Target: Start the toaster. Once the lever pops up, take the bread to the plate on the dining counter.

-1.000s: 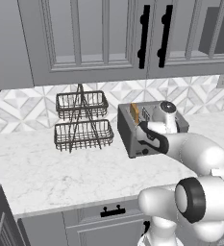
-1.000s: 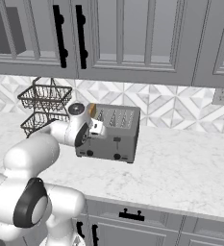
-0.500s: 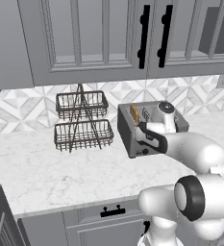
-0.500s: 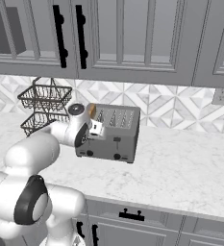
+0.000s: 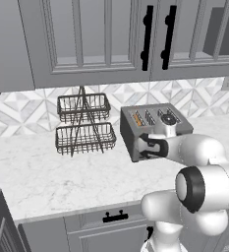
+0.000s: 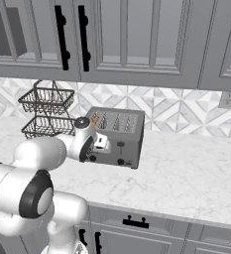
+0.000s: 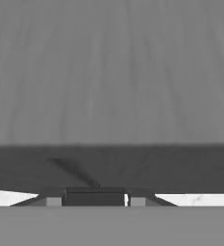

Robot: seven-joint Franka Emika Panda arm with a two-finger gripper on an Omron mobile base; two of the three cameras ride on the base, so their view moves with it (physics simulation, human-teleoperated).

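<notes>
The grey four-slot toaster [image 5: 157, 117] [image 6: 123, 144] stands on the marble counter by the backsplash. A golden-tan bread slice [image 5: 137, 118] [image 6: 95, 119] sits low in its leftmost slot, with just the top edge showing. My gripper [image 5: 144, 146] [image 6: 98, 145] presses against the left part of the toaster's front face, where the levers are. In the hand view the toaster's front [image 7: 111, 72] is very close, and the dark fingertips [image 7: 95, 198] sit apart at the bottom. The plate and the dining counter are out of view.
A two-tier wire basket rack [image 5: 84, 125] [image 6: 45, 114] stands left of the toaster. Grey upper cabinets with black handles [image 5: 157, 37] hang overhead. The marble counter [image 5: 62, 177] [image 6: 186, 173] is bare in front and to the right. A wall outlet [image 6: 227, 99] is at the far right.
My gripper has slid a little way down the toaster's front face. The bread has gone down into the toaster; the toaster and the rack have stayed where they were.
</notes>
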